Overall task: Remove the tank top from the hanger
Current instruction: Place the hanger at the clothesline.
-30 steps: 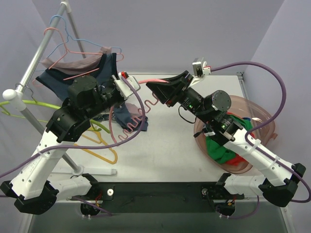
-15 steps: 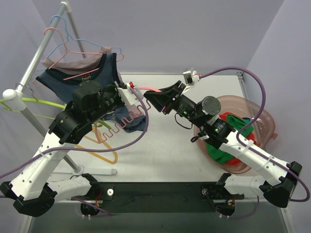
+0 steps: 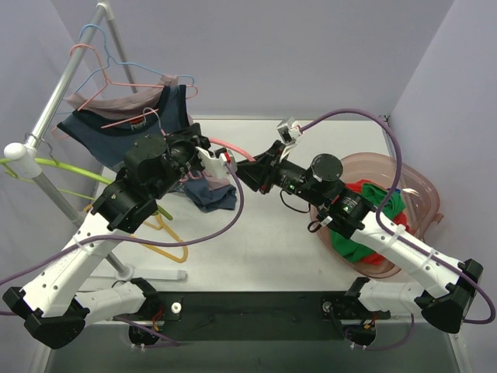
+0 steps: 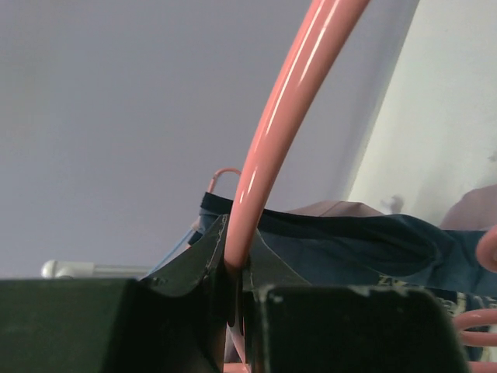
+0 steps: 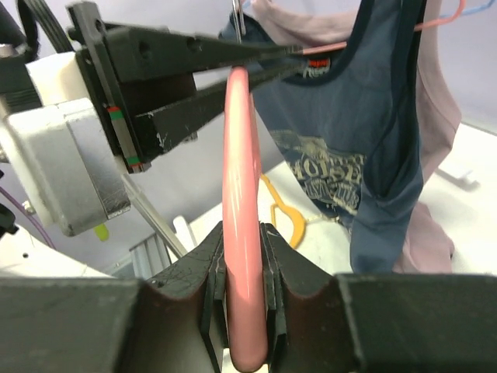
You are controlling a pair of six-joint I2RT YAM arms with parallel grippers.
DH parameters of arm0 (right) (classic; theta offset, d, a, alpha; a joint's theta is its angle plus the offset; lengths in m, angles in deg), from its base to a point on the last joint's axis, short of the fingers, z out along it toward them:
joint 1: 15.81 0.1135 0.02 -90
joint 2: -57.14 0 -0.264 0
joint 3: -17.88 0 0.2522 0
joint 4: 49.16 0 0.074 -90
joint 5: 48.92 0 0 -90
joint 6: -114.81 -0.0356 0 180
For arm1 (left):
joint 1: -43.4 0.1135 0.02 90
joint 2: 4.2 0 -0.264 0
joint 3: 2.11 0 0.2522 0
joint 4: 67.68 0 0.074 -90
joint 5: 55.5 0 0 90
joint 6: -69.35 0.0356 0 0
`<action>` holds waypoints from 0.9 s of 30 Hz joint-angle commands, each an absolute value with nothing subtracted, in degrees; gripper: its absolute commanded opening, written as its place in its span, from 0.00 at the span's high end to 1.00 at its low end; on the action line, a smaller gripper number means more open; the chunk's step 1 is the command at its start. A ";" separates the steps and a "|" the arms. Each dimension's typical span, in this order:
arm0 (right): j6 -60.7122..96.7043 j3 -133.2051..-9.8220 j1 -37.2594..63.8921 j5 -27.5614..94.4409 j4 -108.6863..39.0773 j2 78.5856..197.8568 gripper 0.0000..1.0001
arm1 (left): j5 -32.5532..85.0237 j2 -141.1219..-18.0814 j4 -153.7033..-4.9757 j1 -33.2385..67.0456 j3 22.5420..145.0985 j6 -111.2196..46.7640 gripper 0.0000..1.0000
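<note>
Bench point(image 3: 264, 233), by far edge | right claw point(image 5: 242, 249) clamped on hanger point(image 4: 272, 132), steadying it | left claw point(image 4: 235, 291) clamped on hanger too, likely to slip top point(image 3: 211, 194) off

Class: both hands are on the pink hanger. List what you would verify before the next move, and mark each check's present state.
1. The right hand is shut on the pink hanger: ok.
2. The left hand is shut on the same hanger: ok.
3. The dark blue garment is free of that hanger: cannot tell, the join is hidden.
4. The left hand is apart from the tank top hanging on the rack: cannot tell.
</note>
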State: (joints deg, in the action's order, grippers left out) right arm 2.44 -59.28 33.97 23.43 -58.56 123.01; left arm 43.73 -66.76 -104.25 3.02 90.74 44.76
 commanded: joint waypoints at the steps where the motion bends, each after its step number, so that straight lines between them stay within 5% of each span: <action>1: 4.59 -61.70 34.38 17.70 -51.40 123.32 0.82 | 47.59 -66.07 -89.36 2.18 89.18 55.80 1.00; 6: 5.91 -64.87 33.85 19.98 -44.37 121.83 0.59 | 49.88 -66.42 -89.18 1.48 87.94 61.87 1.00; 18: 13.47 -81.20 29.55 17.89 -21.61 123.14 0.38 | 49.35 -64.40 -91.46 0.34 84.78 65.31 1.00; 27: 18.13 -96.33 27.34 7.96 -7.20 132.36 0.42 | 49.08 -63.26 -92.34 -1.15 84.07 65.48 1.00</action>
